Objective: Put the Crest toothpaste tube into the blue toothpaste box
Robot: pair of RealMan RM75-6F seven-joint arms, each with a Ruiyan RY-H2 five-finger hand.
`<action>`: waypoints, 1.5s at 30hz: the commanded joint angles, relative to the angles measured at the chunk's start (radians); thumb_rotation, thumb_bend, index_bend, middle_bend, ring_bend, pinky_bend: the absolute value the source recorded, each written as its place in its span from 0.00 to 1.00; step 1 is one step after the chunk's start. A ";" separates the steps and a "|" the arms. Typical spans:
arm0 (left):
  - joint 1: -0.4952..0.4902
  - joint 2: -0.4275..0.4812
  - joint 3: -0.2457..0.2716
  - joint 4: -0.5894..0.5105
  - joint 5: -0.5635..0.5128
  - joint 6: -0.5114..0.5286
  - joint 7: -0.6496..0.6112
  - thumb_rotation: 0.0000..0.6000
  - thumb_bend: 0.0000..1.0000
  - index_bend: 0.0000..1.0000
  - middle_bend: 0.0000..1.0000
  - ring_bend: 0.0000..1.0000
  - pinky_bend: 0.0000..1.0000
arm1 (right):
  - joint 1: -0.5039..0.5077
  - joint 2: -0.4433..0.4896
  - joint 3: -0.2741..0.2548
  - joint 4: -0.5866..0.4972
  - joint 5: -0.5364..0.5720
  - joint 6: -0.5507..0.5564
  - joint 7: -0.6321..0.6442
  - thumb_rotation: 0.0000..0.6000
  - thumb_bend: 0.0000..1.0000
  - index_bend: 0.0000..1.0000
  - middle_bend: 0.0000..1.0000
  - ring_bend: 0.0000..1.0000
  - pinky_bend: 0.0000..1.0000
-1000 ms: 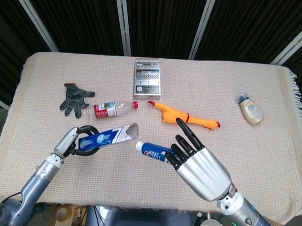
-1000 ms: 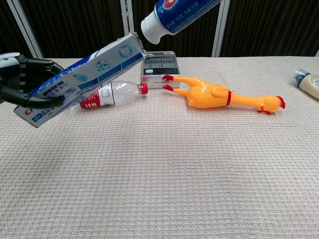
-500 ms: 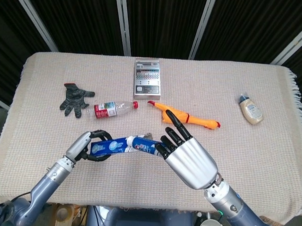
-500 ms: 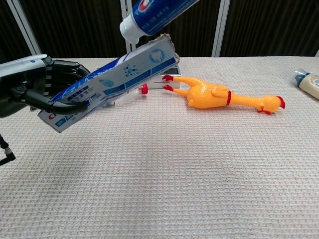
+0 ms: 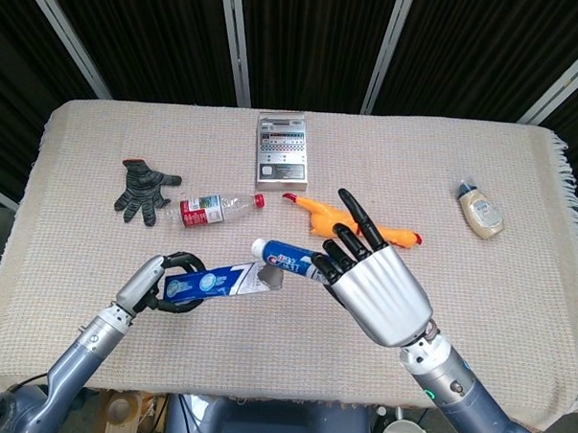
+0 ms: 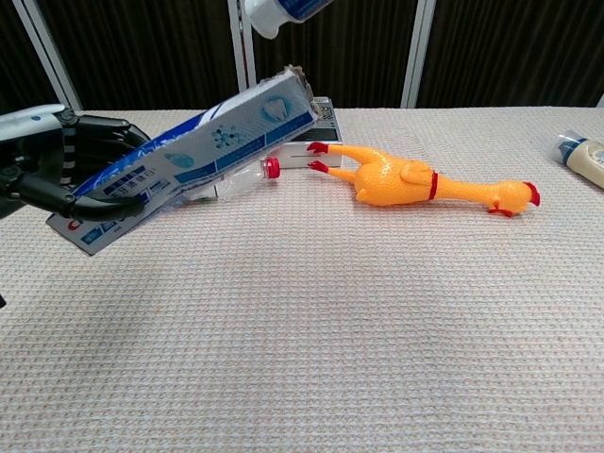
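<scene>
The table [image 5: 515, 313], covered in a beige woven cloth, bears everything else. Above its near half the right hand [image 5: 377, 283] holds the toothpaste tube [image 5: 285, 259] at its tail, one finger standing free and straight; the tube's white cap end points left. The left hand [image 5: 161, 280] is wrapped around the closed end of the blue toothpaste box [image 5: 214, 280], lifted off the cloth with its open mouth tilted up to the right. The tube's cap is just above and beside that mouth, not inside. The chest view shows the box [image 6: 189, 156] empty at its ragged opening and only the tube's cap [image 6: 274, 14] at the top edge; the right hand is out of that view. Farther back lie a rubber chicken [image 5: 351, 222], a grey glove [image 5: 141, 191], a plastic bottle [image 5: 217, 209] holding nothing visible, a small grey device [image 5: 280, 149] and a cream squeeze bottle [image 5: 481, 210].
</scene>
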 commanded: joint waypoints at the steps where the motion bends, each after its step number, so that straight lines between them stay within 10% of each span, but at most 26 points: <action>1: 0.005 0.005 0.000 -0.001 0.004 0.011 -0.007 1.00 0.35 0.58 0.45 0.30 0.37 | -0.008 0.014 0.001 0.000 0.003 0.009 0.011 1.00 0.43 0.67 0.62 0.38 0.02; 45: 0.030 0.060 -0.002 -0.051 0.008 0.053 -0.010 1.00 0.35 0.58 0.45 0.30 0.39 | -0.028 -0.012 -0.082 0.046 -0.067 0.017 0.102 1.00 0.43 0.67 0.62 0.38 0.02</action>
